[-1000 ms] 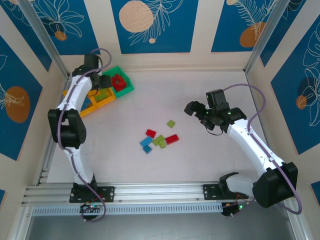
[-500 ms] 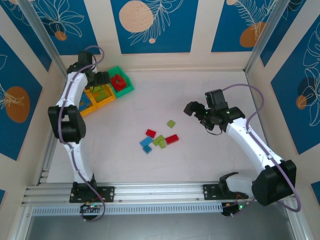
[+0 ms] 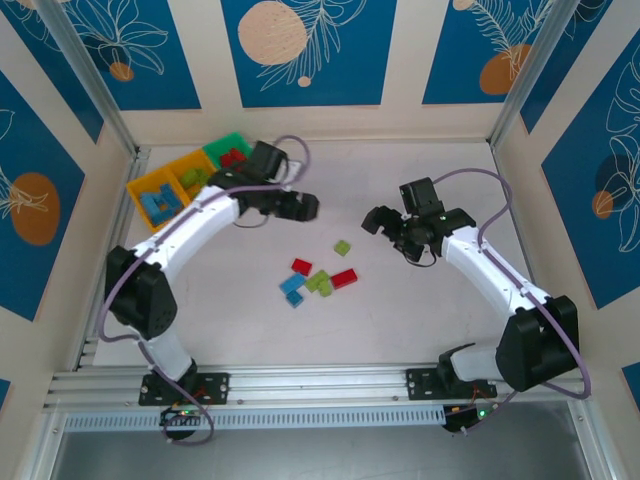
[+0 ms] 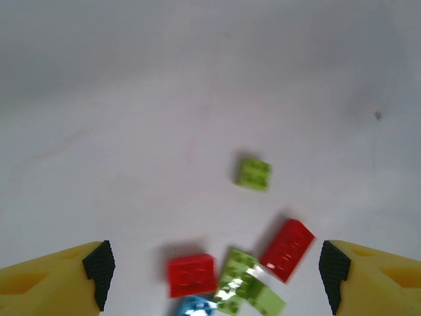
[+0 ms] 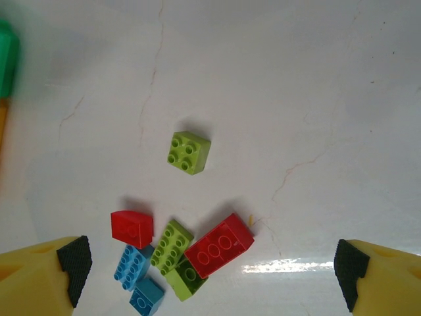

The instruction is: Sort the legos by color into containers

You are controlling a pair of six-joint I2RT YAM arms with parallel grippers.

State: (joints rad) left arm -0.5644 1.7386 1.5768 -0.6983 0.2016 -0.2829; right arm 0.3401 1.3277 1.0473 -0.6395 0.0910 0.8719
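The left tool [image 3: 303,205] and right tool [image 3: 374,219] hover wide open and empty near the loose legos [image 3: 320,279] mid-tabletop [image 3: 420,330], well apart from the bins [image 3: 140,186]; light, rigid, slick bricks, probably best pinched across flat sides.

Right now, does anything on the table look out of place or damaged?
Nothing looks damaged. Unsorted legos lie loose in the middle, one lime brick apart from the rest; the containers stand upright at the far left.

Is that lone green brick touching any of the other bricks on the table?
No, the lone green brick sits apart from the other bricks, with a clear gap between them.
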